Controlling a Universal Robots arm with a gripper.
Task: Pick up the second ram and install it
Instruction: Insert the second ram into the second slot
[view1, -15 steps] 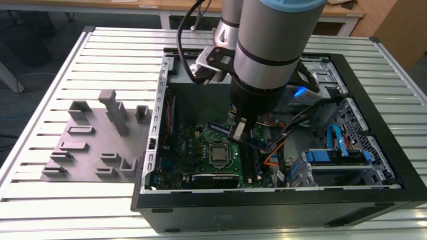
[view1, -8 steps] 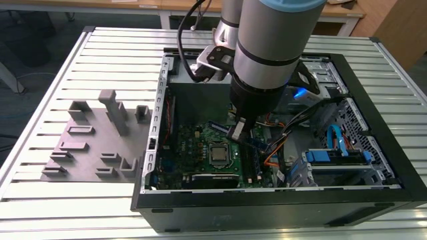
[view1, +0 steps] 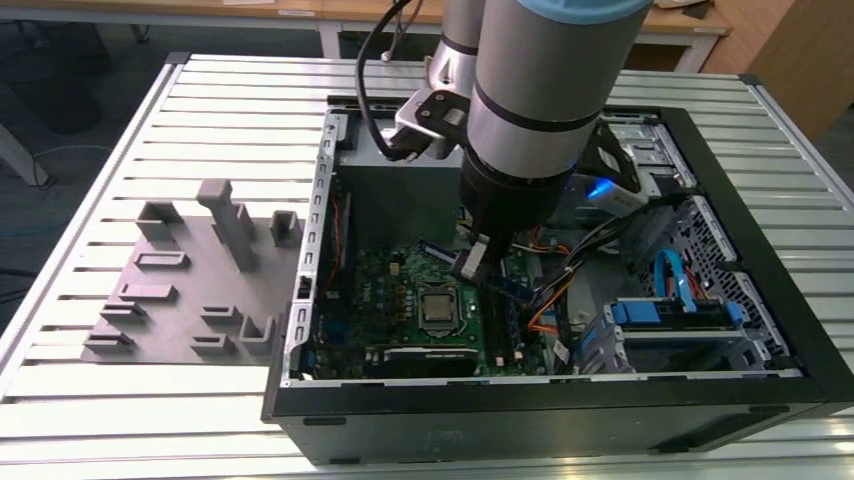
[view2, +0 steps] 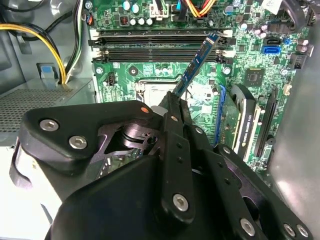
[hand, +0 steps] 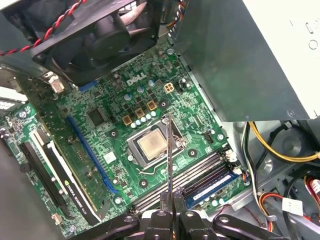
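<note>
The arm (view1: 534, 100) reaches down into an open computer case (view1: 534, 430) that lies on its side on a slatted metal table (view1: 80, 400). A grey holder block (view1: 174, 320) sits on the table at the exterior view's left of the case.

In the second wrist view the gripper (view2: 173, 100) has its black fingers (view2: 175, 135) clamped around the middle of the second ram (view2: 196, 65). The thin blue stick slants away from them toward the memory slots (view2: 160, 45). Its far end is near the pale latch at the end of the slots, though I can't tell whether it touches.

In the first wrist view the held stick shows edge-on as a thin dark line above the green motherboard (hand: 115, 115), close to the processor (hand: 151, 145). Another memory stick (hand: 212, 182) already sits in one slot, with empty slots just beside it. A black fan (hand: 95, 35) and a grey power supply box (hand: 240, 60) stand at the far side of the board.
</note>
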